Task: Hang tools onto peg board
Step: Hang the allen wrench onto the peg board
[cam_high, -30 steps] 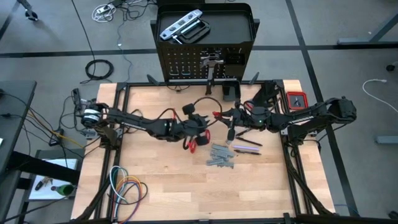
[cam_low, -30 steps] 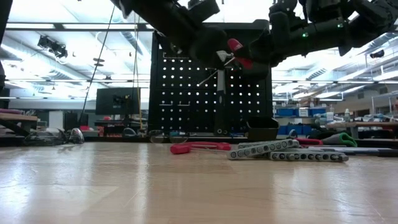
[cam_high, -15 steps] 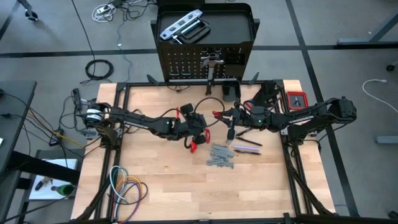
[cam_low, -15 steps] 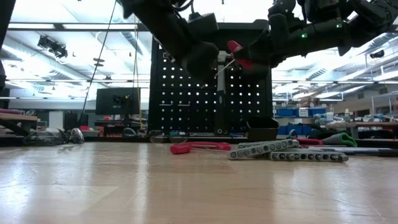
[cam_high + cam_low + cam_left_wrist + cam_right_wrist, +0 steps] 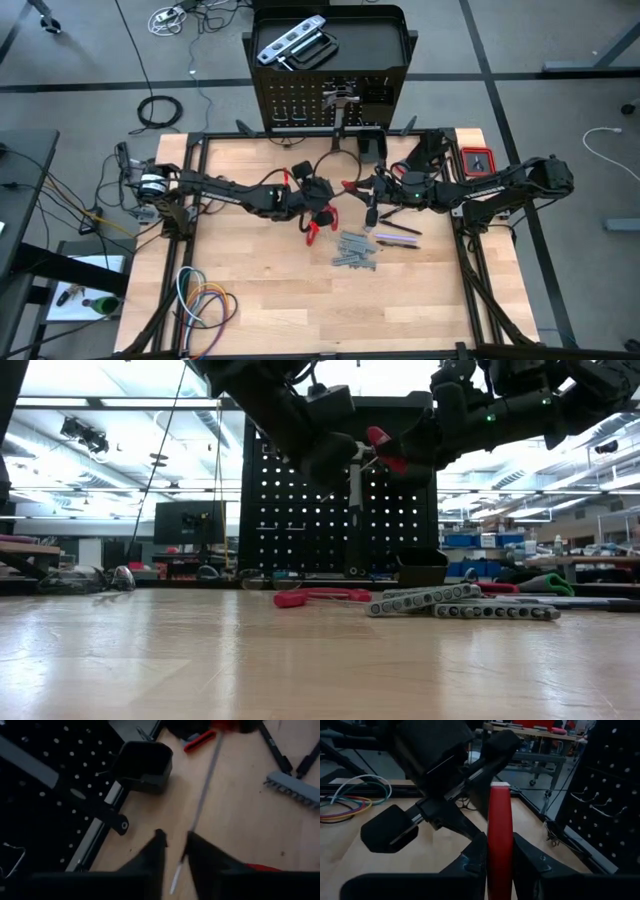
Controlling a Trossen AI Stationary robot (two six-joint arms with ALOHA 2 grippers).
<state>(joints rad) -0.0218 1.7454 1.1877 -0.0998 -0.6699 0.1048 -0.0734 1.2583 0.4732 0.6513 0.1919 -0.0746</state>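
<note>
From above I see soft, even light on the desk (image 5: 260, 300). Down low, bright ceiling lights glare behind the peg board (image 5: 300, 510), so the arms look black. My close-up views are dim, and the near fingers look blurry.

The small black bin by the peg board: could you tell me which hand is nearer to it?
Right. The right hand sits just in front of the black bin; the left hand is farther off to its left.
</note>
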